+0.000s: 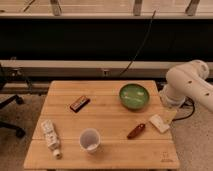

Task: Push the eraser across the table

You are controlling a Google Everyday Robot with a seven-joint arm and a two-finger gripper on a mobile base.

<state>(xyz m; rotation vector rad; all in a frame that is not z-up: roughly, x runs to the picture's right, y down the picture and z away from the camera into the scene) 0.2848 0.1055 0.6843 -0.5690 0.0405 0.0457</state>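
Bench (107,116): one
Eraser (79,103): one
Green bowl (134,95): one
White cup (90,140): one
Red-brown stick (136,131): one
Cream wedge (159,123): one
White bottle (50,137): one
Robot arm (190,82): one, right of the bench; its hand is in sight

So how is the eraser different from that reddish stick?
The eraser is a flat dark block with orange-brown edging; the stick is a reddish-brown cylinder. On the table, the eraser lies back left, the stick front right. Both lie slanted the same way. The gripper sits off the table's right edge, touching neither.
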